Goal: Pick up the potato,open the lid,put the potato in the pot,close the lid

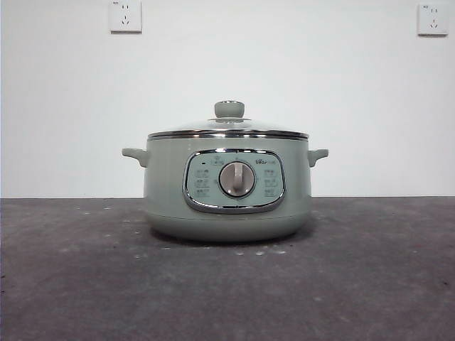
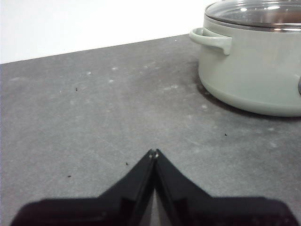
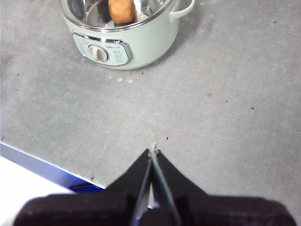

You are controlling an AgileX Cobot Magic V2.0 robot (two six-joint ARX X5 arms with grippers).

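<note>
The sage-green pot (image 1: 163, 186) stands in the middle of the dark table with its dial facing the front view. The glass lid (image 1: 227, 128) rests shut on its rim, green knob (image 1: 229, 109) on top. In the right wrist view the orange-brown potato (image 3: 122, 10) lies inside the pot (image 3: 146, 47). My right gripper (image 3: 153, 151) is shut and empty, high above the table and well back from the pot. My left gripper (image 2: 154, 152) is shut and empty, low over the table beside the pot (image 2: 254, 70) and its lid (image 2: 256, 12). Neither gripper shows in the front view.
The grey table (image 1: 370, 284) runs back to a white wall with two sockets (image 1: 125, 15) (image 1: 433, 19). In the right wrist view the table's near edge (image 3: 42, 165) shows a blue strip.
</note>
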